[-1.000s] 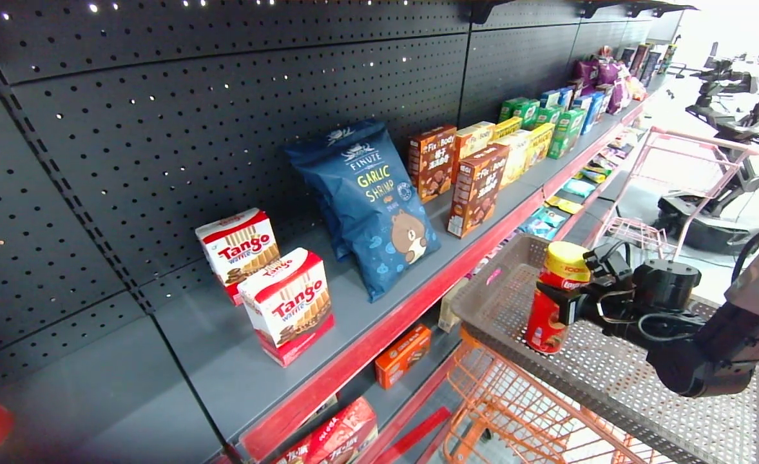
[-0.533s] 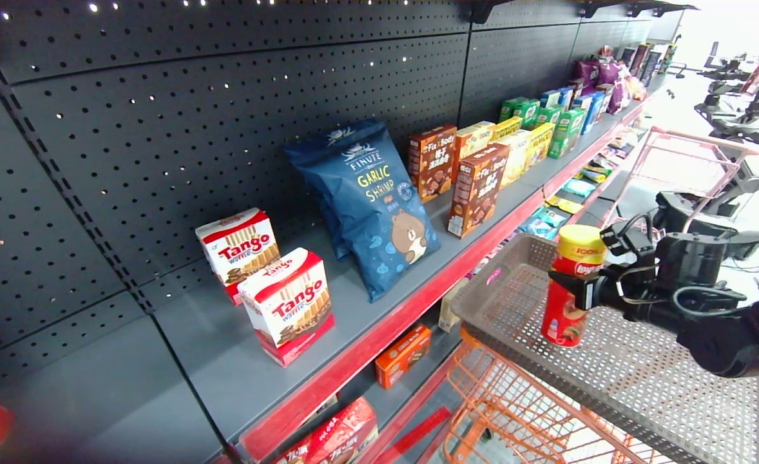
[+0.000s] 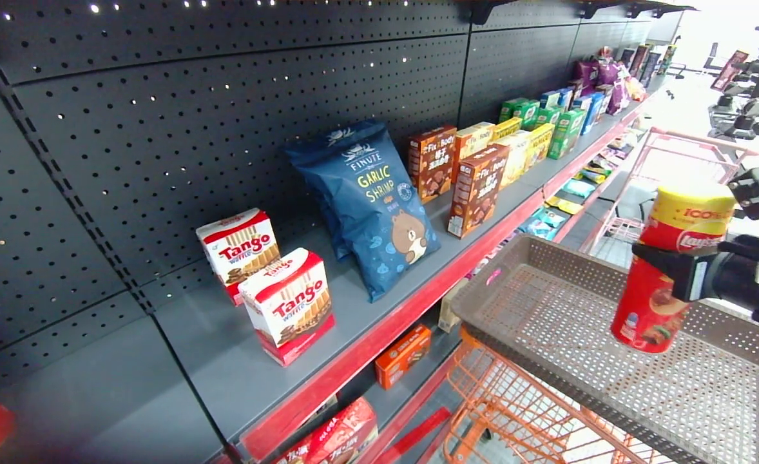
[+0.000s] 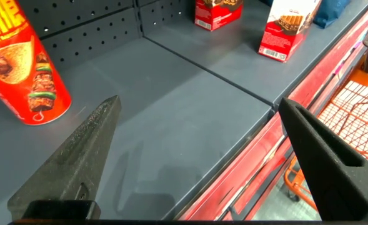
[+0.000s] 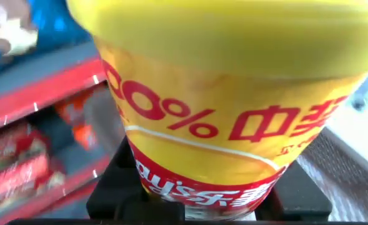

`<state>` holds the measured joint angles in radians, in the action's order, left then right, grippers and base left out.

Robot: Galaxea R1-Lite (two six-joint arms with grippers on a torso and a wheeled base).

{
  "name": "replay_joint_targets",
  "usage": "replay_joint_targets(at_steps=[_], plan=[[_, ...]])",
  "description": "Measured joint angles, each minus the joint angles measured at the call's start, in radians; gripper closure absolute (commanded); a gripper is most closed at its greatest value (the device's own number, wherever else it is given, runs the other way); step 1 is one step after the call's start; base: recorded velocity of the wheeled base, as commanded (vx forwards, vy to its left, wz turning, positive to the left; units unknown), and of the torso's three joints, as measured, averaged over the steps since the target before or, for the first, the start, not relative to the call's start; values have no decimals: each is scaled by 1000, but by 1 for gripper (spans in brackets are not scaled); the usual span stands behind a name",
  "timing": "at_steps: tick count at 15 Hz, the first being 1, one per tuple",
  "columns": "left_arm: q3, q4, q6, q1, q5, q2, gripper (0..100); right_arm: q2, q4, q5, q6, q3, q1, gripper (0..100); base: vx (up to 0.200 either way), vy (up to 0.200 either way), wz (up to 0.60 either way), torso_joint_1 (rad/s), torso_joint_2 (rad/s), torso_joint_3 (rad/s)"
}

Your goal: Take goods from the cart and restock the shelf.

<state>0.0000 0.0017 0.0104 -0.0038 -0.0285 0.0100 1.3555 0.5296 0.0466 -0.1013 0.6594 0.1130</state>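
The right hand (image 3: 682, 278) was shut tight around a red can (image 3: 650, 316) with a yellow lid (image 5: 233, 37). It held the can upright in the air over the right side of the grey basket (image 3: 547, 303) on top of the orange cart (image 3: 515, 412). The can was not touching the basket.

The left hand (image 4: 196, 181) was wide open and held nothing. It hung over a bare part of the shelf (image 3: 225, 361), near the red front edge. Another red can (image 4: 27, 69) stood on the shelf close by.

Farther along the shelf stood two wafer boxes (image 3: 287, 304), then a blue bag (image 3: 370, 200) leaning on the back wall, then brown boxes (image 3: 476, 187).
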Motion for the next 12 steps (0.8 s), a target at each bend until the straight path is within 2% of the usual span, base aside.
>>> replay_joint_targets(at_steps=[2, 4, 5, 12], plan=[[0, 0, 0, 0, 0, 0, 0, -149, -222, -39, -2, -4, 9, 100, 0, 0, 0, 0, 0, 0], [0, 0, 0, 0, 0, 0, 0, -274, -381, -134, -11, 0, 13, 100, 0, 0, 0, 0, 0, 0], [0, 0, 0, 0, 0, 0, 0, -326, -405, -171, -15, -9, 15, 100, 0, 0, 0, 0, 0, 0], [0, 0, 0, 0, 0, 0, 0, -424, -393, -165, -1, -33, 55, 100, 0, 0, 600, -3, -1, 4]])
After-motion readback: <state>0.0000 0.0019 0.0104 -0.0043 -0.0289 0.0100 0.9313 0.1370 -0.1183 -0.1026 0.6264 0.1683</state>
